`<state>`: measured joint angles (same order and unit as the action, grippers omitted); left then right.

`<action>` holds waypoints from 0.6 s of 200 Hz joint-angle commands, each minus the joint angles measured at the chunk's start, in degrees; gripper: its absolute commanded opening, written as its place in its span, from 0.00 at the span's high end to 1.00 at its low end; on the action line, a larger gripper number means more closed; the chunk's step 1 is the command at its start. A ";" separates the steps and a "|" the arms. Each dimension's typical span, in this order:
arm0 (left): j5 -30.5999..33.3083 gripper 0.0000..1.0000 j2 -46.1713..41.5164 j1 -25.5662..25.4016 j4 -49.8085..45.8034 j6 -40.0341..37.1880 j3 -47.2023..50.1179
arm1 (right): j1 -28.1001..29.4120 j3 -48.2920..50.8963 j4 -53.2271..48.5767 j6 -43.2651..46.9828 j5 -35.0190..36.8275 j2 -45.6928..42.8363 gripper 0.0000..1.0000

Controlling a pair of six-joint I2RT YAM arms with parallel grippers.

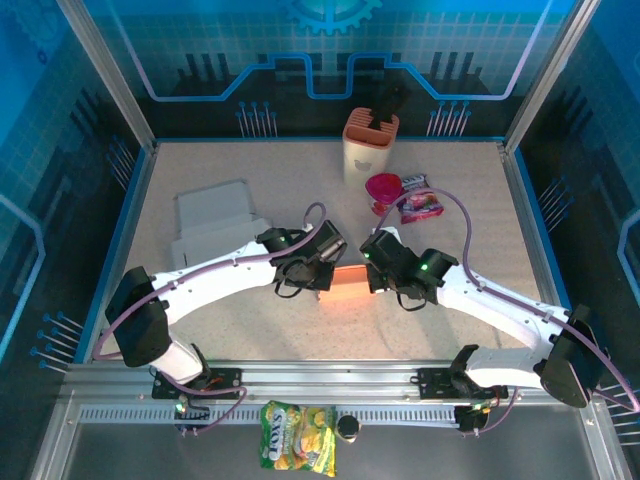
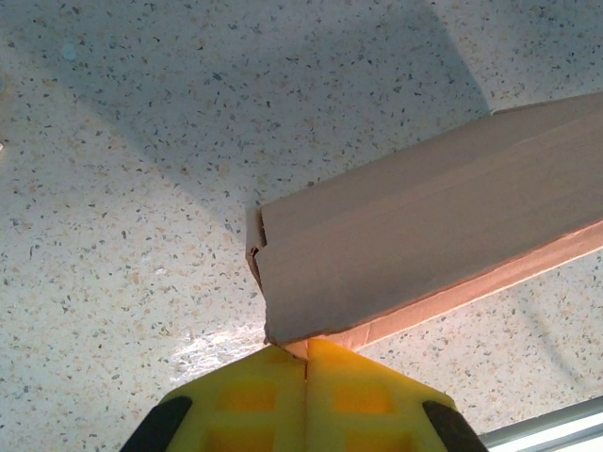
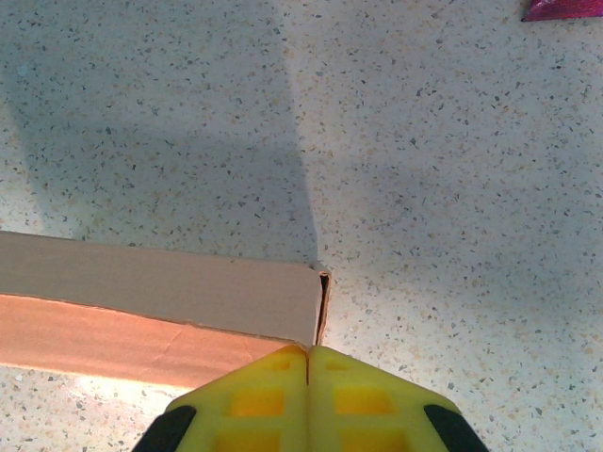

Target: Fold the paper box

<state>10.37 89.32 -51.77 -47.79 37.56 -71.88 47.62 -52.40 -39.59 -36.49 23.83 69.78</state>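
The paper box [image 1: 350, 283] is a long orange and tan carton held up above the middle of the table. My left gripper [image 1: 322, 275] is at its left end and my right gripper [image 1: 372, 275] at its right end. In the left wrist view the yellow fingers [image 2: 254, 395] are shut, and the left gripper [image 2: 306, 347] touches the lower corner of the box [image 2: 424, 235]. In the right wrist view the right gripper [image 3: 308, 350] is also shut, tips against the end corner of the box [image 3: 160, 292], beside a thin end flap [image 3: 324, 306]. The left gripper pinches the card; whether the right one pinches card is unclear.
A flat pale cardboard sheet [image 1: 215, 225] lies at the back left. A peach-coloured holder [image 1: 370, 145], a pink bowl [image 1: 383, 188] and a pink packet [image 1: 420, 205] stand at the back centre. A yellow snack bag [image 1: 298, 450] lies on the front rail.
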 commanded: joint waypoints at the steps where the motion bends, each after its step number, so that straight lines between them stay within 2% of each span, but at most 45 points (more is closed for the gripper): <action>1: -3.36 0.95 -0.77 0.52 1.90 -0.51 0.05 | 1.41 -0.86 0.99 -0.42 -0.90 0.42 1.00; 120: -3.23 0.99 -3.01 0.79 5.26 0.19 6.92 | 1.43 0.40 1.36 -0.07 -1.12 -0.48 1.00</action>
<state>9.15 87.20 -51.11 -43.59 37.43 -66.57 47.70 -52.38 -39.38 -36.47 23.55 69.78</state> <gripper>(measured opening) 0.051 0.063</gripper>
